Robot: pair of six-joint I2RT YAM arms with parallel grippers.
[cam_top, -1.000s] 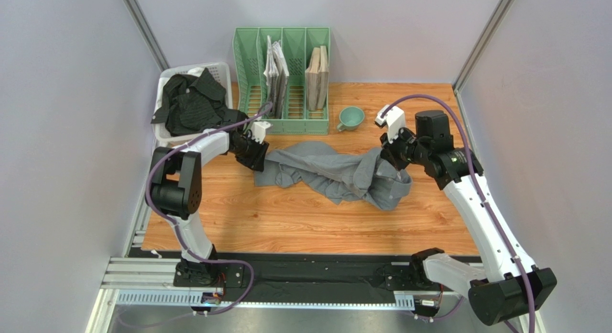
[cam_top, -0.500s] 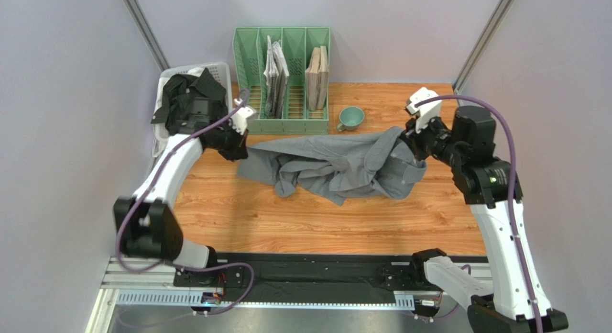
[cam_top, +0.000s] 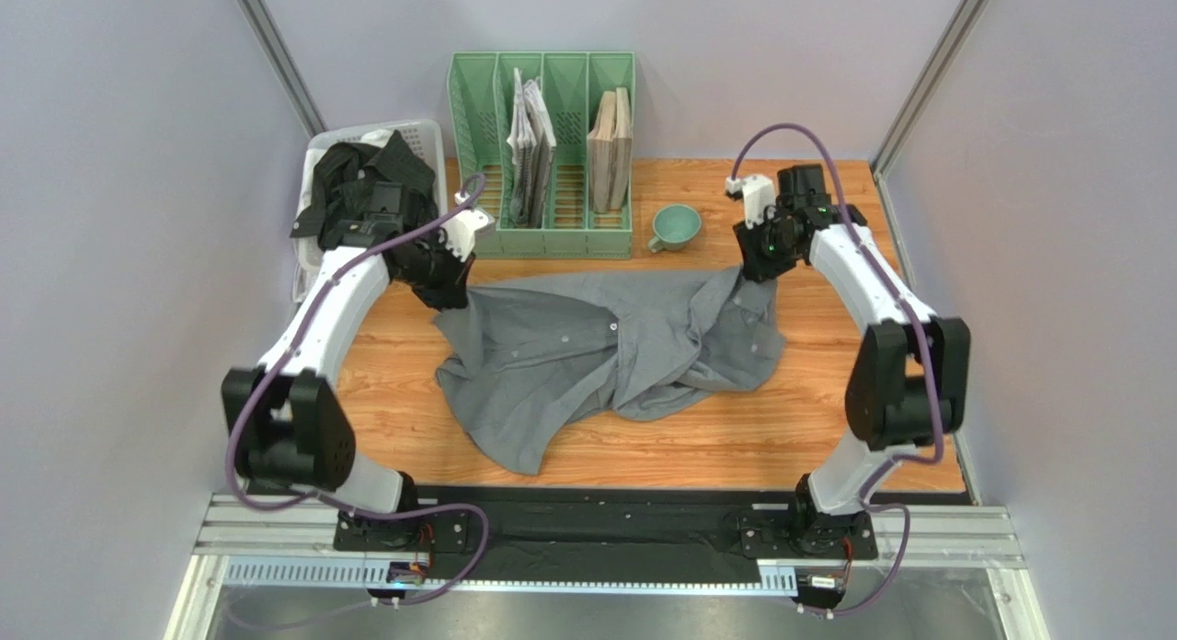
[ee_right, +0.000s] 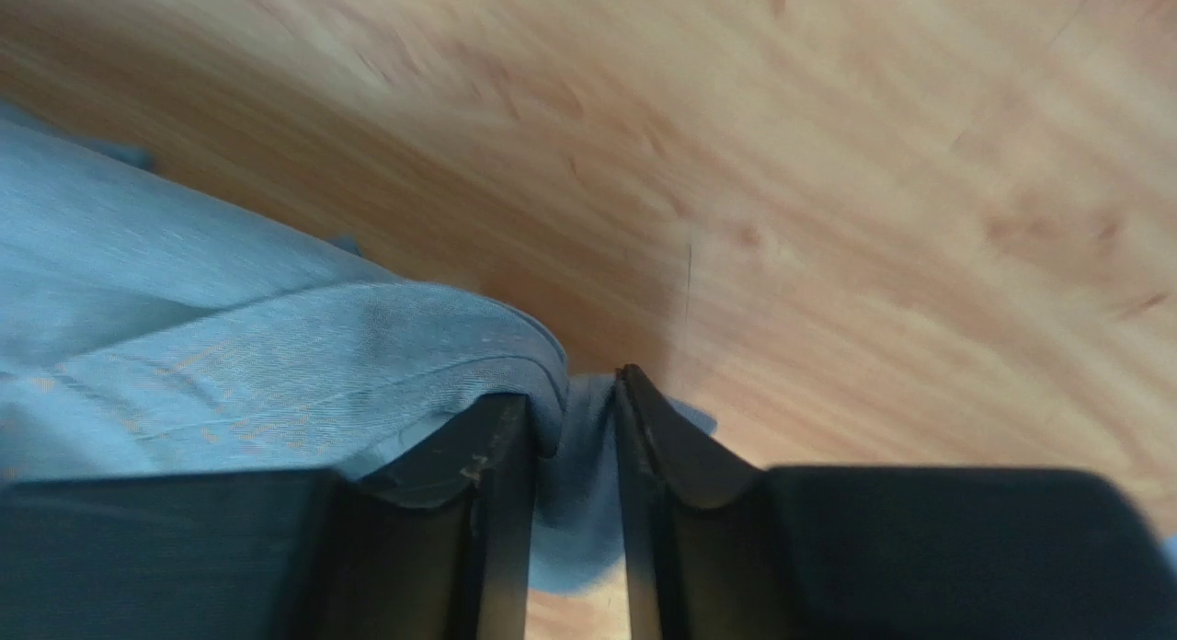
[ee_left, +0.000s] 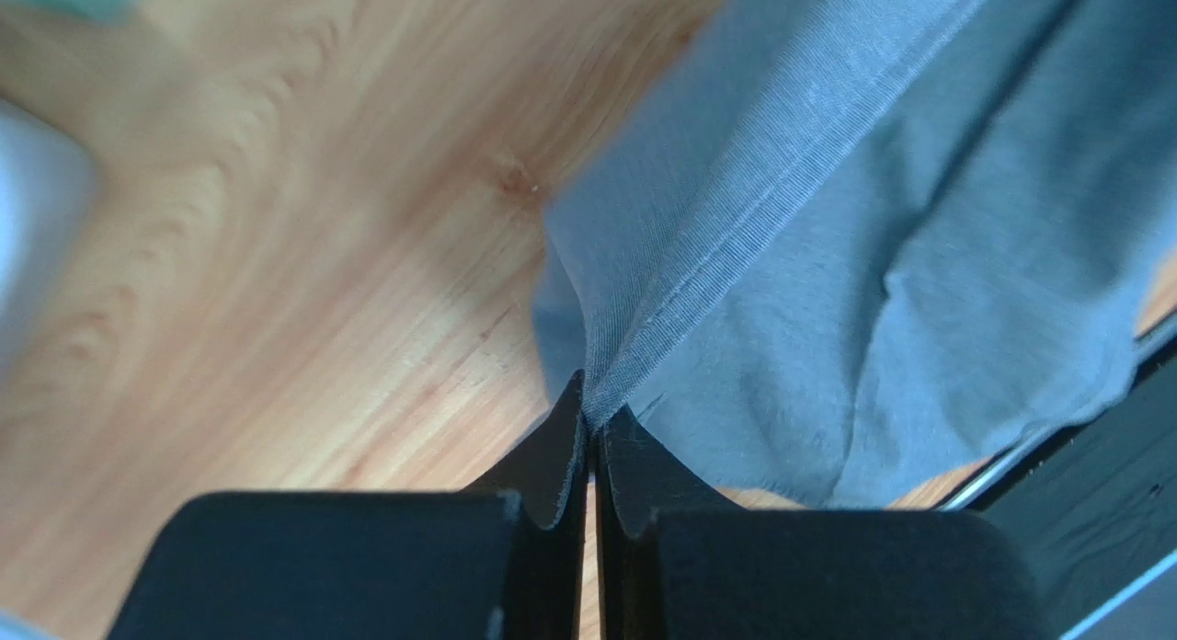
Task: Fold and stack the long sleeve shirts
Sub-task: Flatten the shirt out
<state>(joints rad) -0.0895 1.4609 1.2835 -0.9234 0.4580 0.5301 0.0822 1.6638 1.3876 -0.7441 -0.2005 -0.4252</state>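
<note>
The mid-grey long sleeve shirt (cam_top: 608, 351) hangs stretched between my two grippers over the wooden table, its lower part draping toward the near edge. My left gripper (cam_top: 449, 288) is shut on the shirt's hemmed edge (ee_left: 691, 295), pinched at the fingertips (ee_left: 591, 408). My right gripper (cam_top: 764, 264) is slightly open around a bunch of the grey cloth (ee_right: 276, 351) between its fingers (ee_right: 580, 420). The black striped shirt (cam_top: 362, 192) lies crumpled in the white basket (cam_top: 428, 133) at the back left.
A green slotted file rack (cam_top: 542, 155) with papers stands at the back, just behind the shirt. A teal cup (cam_top: 674, 226) sits between the rack and my right gripper. Walls close in on both sides.
Both grippers have pulled apart and back with the grey shirt. The shirt has spread from a bunched rope into a wider sheet. The right arm swung in toward the cup.
</note>
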